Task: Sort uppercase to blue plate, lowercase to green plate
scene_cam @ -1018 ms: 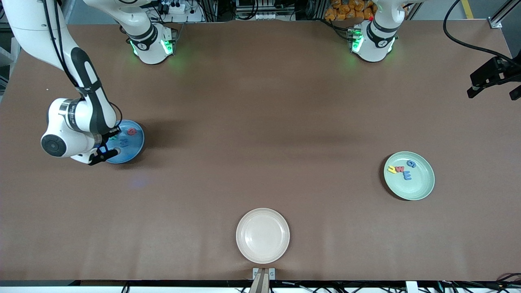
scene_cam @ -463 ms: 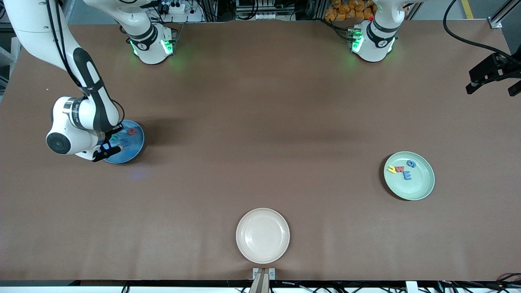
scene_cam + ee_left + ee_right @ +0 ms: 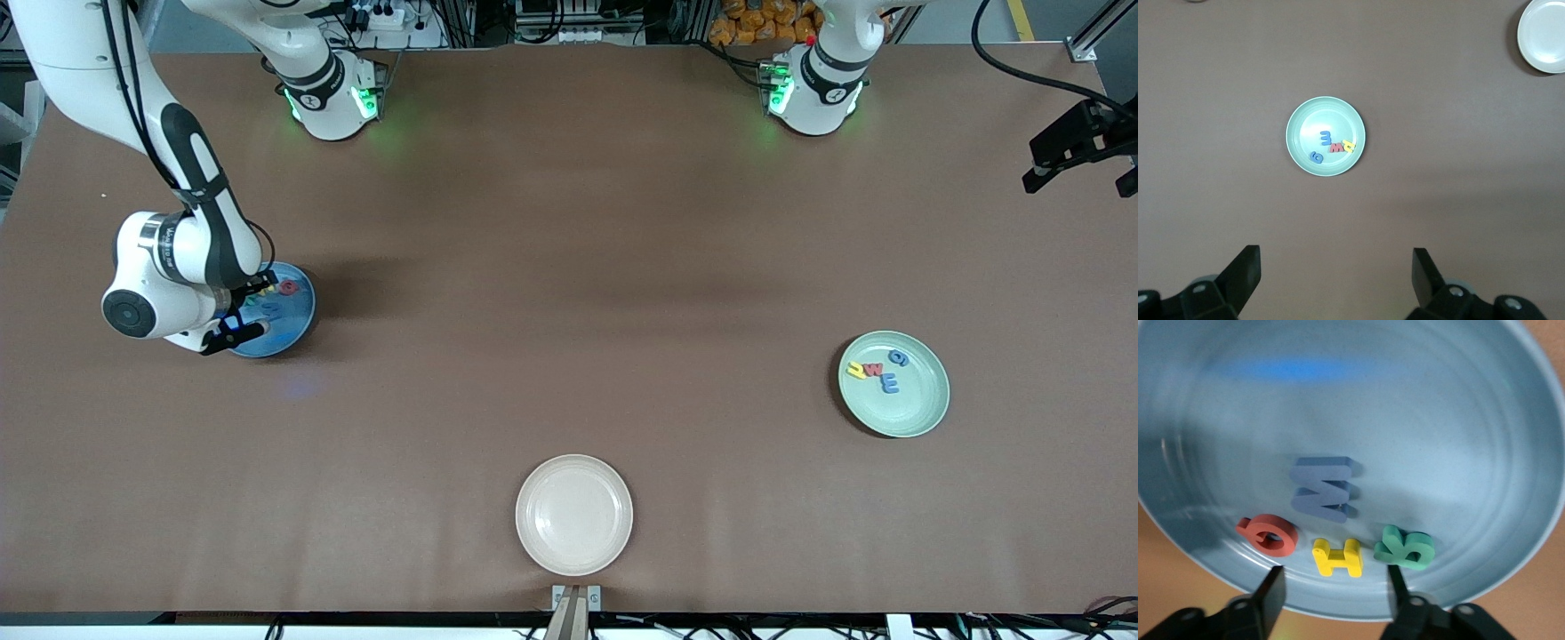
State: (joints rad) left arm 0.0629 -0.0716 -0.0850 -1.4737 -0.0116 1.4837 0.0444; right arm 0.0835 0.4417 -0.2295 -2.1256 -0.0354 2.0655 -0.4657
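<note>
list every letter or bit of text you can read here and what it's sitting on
"M", blue letter, on the blue plate
"Q", red letter, same plate
"H", yellow letter, same plate
"R", teal letter, same plate
"g", blue letter, on the green plate
"w" or "m", red letter, same plate
"E"-like blue letter, same plate
Yellow hooked letter: unclear
Print on the right arm's wrist: too small
</note>
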